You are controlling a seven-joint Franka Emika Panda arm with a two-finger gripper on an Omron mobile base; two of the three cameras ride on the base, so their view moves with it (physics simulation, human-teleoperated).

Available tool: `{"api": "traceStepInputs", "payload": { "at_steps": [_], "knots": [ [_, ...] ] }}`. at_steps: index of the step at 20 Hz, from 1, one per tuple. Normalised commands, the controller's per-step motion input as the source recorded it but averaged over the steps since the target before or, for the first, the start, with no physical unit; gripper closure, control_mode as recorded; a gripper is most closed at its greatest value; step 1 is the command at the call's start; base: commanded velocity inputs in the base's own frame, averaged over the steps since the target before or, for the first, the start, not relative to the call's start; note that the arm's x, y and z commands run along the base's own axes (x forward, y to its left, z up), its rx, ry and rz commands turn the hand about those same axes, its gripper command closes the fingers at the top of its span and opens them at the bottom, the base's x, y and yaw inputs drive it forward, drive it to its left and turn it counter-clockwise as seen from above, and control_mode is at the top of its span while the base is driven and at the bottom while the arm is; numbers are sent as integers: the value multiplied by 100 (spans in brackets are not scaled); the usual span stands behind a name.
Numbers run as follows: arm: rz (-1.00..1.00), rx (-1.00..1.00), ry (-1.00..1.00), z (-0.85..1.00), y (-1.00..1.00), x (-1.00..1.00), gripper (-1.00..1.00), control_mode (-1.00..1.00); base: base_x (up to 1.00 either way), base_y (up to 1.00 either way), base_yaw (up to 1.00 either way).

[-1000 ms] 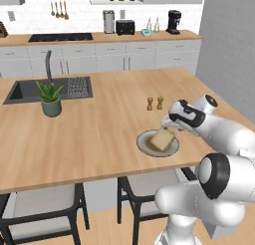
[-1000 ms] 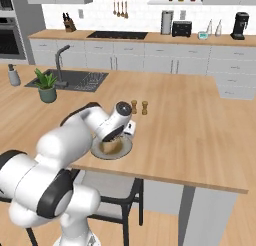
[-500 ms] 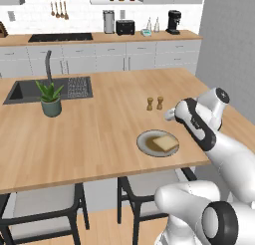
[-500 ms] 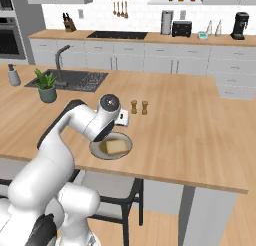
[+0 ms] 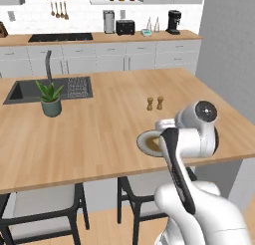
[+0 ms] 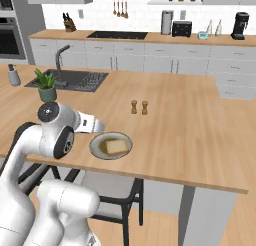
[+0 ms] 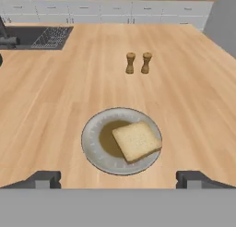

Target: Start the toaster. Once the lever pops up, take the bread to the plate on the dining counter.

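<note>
Hand view: the gripper point(image 7: 118, 177) hangs with its tips wide apart and empty. Just ahead, the bread point(image 7: 137, 140) lies flat on the plate point(image 7: 92, 131) on the dining counter point(image 7: 193, 106). The delivery looks finished.

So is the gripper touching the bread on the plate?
Apart. In the hand view the open gripper has bare counter between its fingertips and the plate; the bread lies beyond, untouched.

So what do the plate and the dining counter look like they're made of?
Plate: probably glazed ceramic, with a smooth pale rim and a dark centre. Dining counter: light wood or wood-look laminate, with visible plank lines and grain and a matte finish.
</note>
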Motion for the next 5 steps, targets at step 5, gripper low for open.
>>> {"api": "traceStepInputs", "payload": {
  "at_steps": [5],
  "knots": [
    [-7, -1, 20, 83, 0, -35, -100, -100, 0, 0, 0]
  ]
}}
